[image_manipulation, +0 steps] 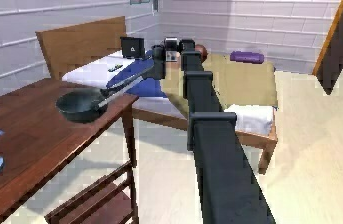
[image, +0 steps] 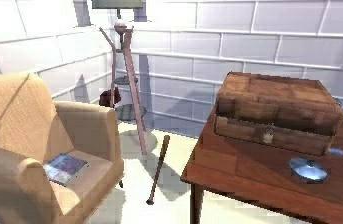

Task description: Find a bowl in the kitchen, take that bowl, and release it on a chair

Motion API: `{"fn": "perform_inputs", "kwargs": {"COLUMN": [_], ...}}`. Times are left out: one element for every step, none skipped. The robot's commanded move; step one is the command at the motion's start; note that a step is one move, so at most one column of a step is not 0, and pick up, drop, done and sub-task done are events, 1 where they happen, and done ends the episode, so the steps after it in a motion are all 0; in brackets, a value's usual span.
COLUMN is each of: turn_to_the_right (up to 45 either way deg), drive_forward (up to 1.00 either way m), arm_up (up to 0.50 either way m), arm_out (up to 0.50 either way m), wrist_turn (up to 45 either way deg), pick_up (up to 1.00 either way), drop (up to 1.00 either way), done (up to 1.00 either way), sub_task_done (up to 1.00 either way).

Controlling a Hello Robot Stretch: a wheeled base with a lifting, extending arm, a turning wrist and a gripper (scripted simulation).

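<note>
Task status: the search step is judged complete, since a dark bowl (image_manipulation: pixel 81 104) is in reach at the near corner of the wooden bench (image_manipulation: pixel 29 135). The gripper (image_manipulation: pixel 109 94), at the far end of the extended arm (image_manipulation: pixel 214 130), has its fingers at the far end of the bowl's long handle. The bench top lies directly behind the bowl, so it cannot be told whether the gripper holds the bowl or whether the bowl rests on the bench. The take step is therefore unconfirmed. The release on a chair is not yet done. View comparison: the arm side view supplies the arm, the gripper and the bowl, plus a bed (image_manipulation: pixel 234 85) beyond the bench and the back of a wooden chair (image_manipulation: pixel 99 200) just beside the bench's near edge. The forward view supplies a tan armchair (image: pixel 39 125) with a book (image: pixel 66 166) lying on its seat, a tripod floor lamp (image: pixel 127 70), a baseball bat (image: pixel 157 170) on the floor, and a brown case (image: pixel 279 108) on the bench. Both seats are candidate release points. The armchair's seat is partly occupied by the book.
</note>
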Motion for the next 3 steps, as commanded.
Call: {"fn": "perform_inputs", "kwargs": {"turn_to_the_right": [0.0,0.0,0.0], "drive_forward": [0.00,0.00,0.00], "arm_up": [0.00,0.00,0.00], "arm_out": [0.00,-0.10,0.00], "wrist_turn": [0.0,0.0,0.0], "pick_up": [0.00,0.00,0.00], "drop": [1.00,0.00,0.00], "done": [0.00,0.00,1.00], "sub_task_done": [0.00,0.00,0.00]}}
